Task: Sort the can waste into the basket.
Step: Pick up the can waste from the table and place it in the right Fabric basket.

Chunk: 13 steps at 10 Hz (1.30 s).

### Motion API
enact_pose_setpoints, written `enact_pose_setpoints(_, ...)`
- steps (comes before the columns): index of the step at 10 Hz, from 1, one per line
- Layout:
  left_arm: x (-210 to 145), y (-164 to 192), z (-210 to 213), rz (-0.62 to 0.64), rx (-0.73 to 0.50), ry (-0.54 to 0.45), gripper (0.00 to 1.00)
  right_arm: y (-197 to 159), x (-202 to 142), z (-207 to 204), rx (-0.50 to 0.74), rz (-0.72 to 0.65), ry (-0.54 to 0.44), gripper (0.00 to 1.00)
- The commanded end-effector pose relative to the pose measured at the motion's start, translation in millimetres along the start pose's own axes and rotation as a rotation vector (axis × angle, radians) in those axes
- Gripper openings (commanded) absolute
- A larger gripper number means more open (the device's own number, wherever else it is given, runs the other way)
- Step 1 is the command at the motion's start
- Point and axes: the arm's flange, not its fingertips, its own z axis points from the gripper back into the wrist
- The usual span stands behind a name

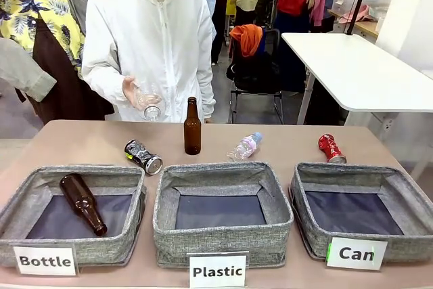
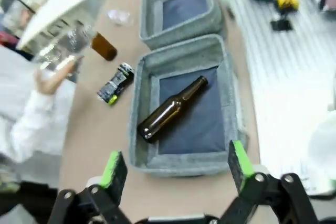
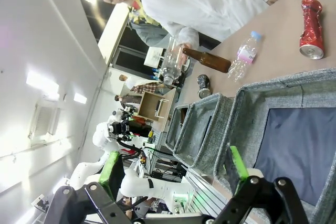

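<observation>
A crushed black-and-silver can lies on the table behind the left bin, also in the left wrist view. A crushed red can lies behind the "Can" basket at the right; the right wrist view shows the red can and the basket's grey wall. My left gripper hangs open off to the left of the "Bottle" bin. My right gripper is open outside the front view. Neither holds anything.
A brown bottle lies in the "Bottle" bin. Another brown bottle stands upright mid-table, beside a small clear plastic bottle. The "Plastic" bin sits in the middle. A person in white holds a clear plastic bottle over the far edge.
</observation>
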Motion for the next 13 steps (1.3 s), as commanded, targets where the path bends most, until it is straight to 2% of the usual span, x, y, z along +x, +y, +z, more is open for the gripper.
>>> enact_pose_setpoints(1, -40, 37, -8, 0.077, -0.037, -0.153, 1.00, 0, 1, -1, 0.015, 0.026, -0.011, 1.00)
enact_pose_setpoints(2, -52, 43, -10, 0.065, -0.040, -0.191, 1.00, 0, 1, -1, 0.015, 0.026, -0.011, 1.00)
enact_pose_setpoints(3, -55, 54, -14, 0.050, -0.055, -0.187, 1.00, 0, 1, -1, 0.015, 0.026, -0.011, 1.00)
enact_pose_setpoints(8, -21, 72, -43, -0.027, -0.089, -0.107, 1.00, 0, 1, -1, 0.015, 0.026, -0.011, 1.00)
enact_pose_setpoints(9, -11, 81, -58, -0.052, -0.102, -0.068, 1.00, 0, 1, -1, 0.015, 0.026, -0.011, 1.00)
enact_pose_setpoints(11, 33, 95, -99, -0.128, -0.111, 0.106, 1.00, 0, 1, -1, 0.015, 0.026, -0.011, 1.00)
enact_pose_setpoints(13, 71, 125, -145, -0.224, -0.202, 0.207, 1.00, 0, 1, -1, 0.015, 0.026, -0.011, 1.00)
